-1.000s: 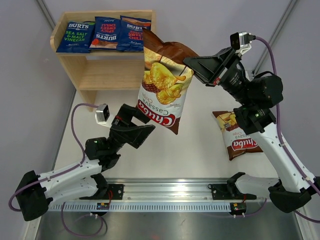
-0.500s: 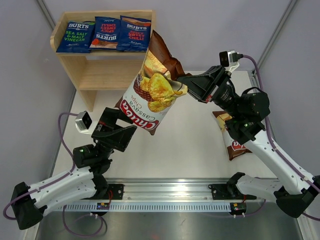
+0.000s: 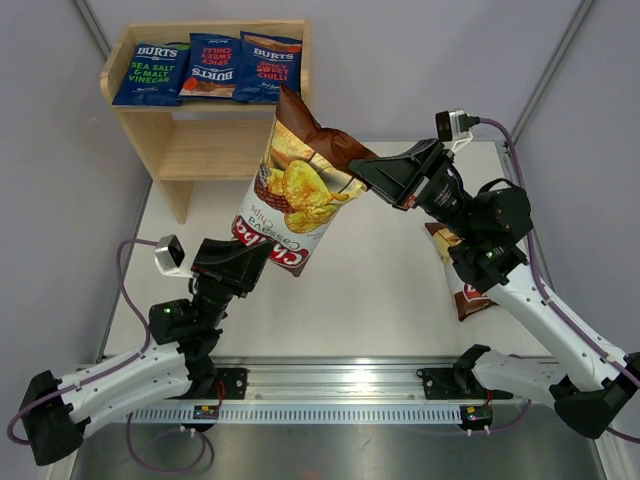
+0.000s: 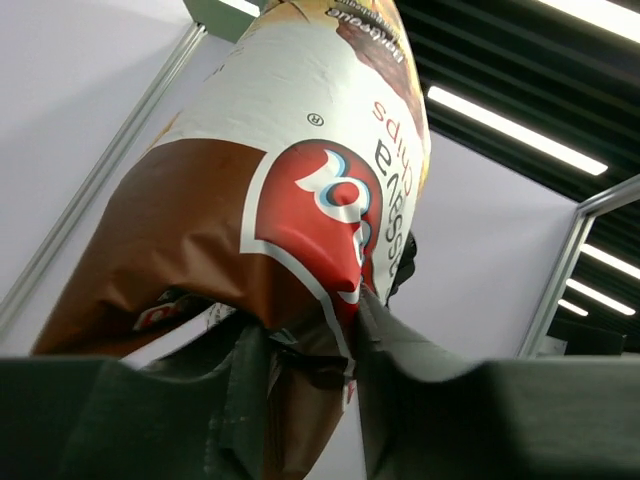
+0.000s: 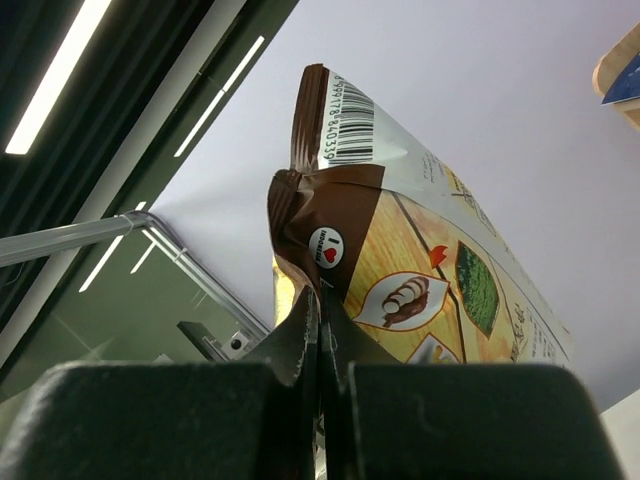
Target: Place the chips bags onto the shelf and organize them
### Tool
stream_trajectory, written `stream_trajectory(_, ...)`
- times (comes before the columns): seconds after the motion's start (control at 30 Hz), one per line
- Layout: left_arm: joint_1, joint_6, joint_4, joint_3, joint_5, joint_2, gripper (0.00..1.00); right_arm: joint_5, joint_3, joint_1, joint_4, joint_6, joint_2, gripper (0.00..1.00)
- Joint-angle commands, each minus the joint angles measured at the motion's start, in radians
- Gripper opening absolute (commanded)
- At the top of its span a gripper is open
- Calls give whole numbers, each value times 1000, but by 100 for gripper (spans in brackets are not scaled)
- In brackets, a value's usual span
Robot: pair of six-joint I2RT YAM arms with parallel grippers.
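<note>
Chuba bag point(image 3: 290, 190) hangs in mid-air over the table point(image 3: 380, 290), slung between both arms just in front of the shelf point(image 3: 215, 150). Right gripper point(image 3: 365, 172) is clamped flat on its top seam. Left gripper point(image 3: 262, 255) has its jaws narrowed onto the bottom seam, film bunched between them. Three Burts bags point(image 3: 210, 68) fill the top tier. Second Chuba bag point(image 3: 470, 295) lies on the table under the right arm.

Risks:
- Both pinches sit on thin glossy seam, so arms pulling apart could tear it or slip off.
- Left bite looks deep but may drop the bag if the right lets go.
- Puffy bag could snag the shelf's side panel going into the lower tier.
</note>
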Motion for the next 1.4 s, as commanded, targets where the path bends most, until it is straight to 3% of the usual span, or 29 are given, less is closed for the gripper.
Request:
stream_trajectory(0.0, -8, 45, 301, 17, -46, -61, 23, -5, -16, 16, -22, -49, -12, 0)
stream_trajectory(0.17, -8, 73, 134, 29, -48, -138, 8, 26, -33, 15, -44, -91, -33, 2)
stream_trajectory(0.2, -8, 84, 51, 38, -43, -167, 1, 34, -38, 15, -54, -104, -45, 7)
stream_trajectory(0.33, -8, 104, -138, 34, -52, -245, 0, 95, -21, 15, -177, -202, -84, 41)
stream_trajectory(0.47, -8, 99, -288, -1, -102, -325, 0, 121, 2, 13, -240, -262, -105, 50)
stream_trajectory(0.5, -8, 92, -322, -3, -127, -337, 0, 127, 7, 15, -254, -270, -110, 69)
stream_trajectory(0.6, -8, 90, -460, -5, -158, -393, 0, 176, 28, 15, -347, -322, -131, 99)
stream_trajectory(0.77, -8, 96, -672, -3, -204, -492, 0, 328, 31, 15, -502, -433, -196, 100)
stream_trajectory(0.97, -8, 96, -1160, 89, -256, -620, 0, 426, 47, 13, -643, -532, -262, 99)
stream_trajectory(1.23, -8, -10, -1603, 204, -465, -726, 0, 483, 19, 15, -650, -549, -309, 99)
stream_trajectory(1.37, -8, -179, -1773, 255, -646, -689, 0, 476, 22, 15, -651, -546, -300, 99)
